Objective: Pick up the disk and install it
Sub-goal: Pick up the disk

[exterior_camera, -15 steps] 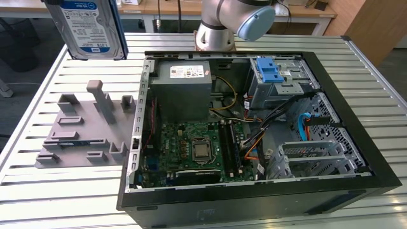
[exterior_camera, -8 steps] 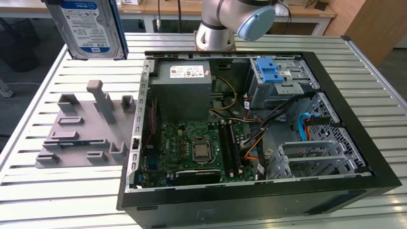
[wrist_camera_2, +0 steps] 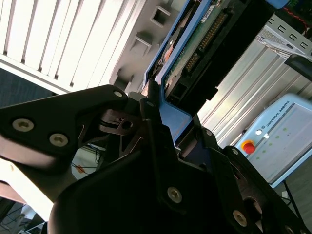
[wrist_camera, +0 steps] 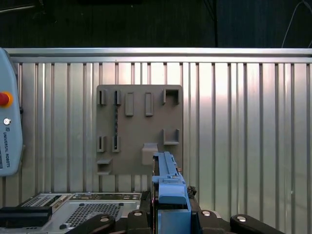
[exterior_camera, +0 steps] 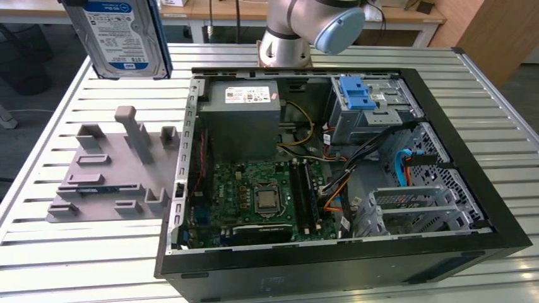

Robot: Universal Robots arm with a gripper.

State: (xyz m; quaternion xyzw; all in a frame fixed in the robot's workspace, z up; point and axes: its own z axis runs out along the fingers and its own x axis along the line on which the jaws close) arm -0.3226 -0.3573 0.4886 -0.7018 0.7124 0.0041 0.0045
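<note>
The disk (exterior_camera: 118, 35), silver with a blue-and-white label and blue side rails, hangs upright in the air at the top of the exterior view's left, above the far edge of the slatted table. In the second wrist view my gripper (wrist_camera_2: 155, 100) is shut on the disk (wrist_camera_2: 195, 44), with black fingers (wrist_camera_2: 146, 105) clamped on its blue rail and its circuit-board side showing. The first wrist view looks down along the disk's blue rail edge (wrist_camera: 168, 178), which rises from the gripper (wrist_camera: 170, 214), over the grey fixture plate (wrist_camera: 139, 126).
The open computer case (exterior_camera: 337, 255) lies on the table, with a grey power-supply box (exterior_camera: 244, 120), a motherboard (exterior_camera: 261, 196) and a drive cage with a blue latch (exterior_camera: 358, 95). A grey fixture plate (exterior_camera: 110, 170) lies to its left. The arm's base (exterior_camera: 286, 38) stands behind the case. A teach pendant (wrist_camera: 7, 126) lies at the table's edge.
</note>
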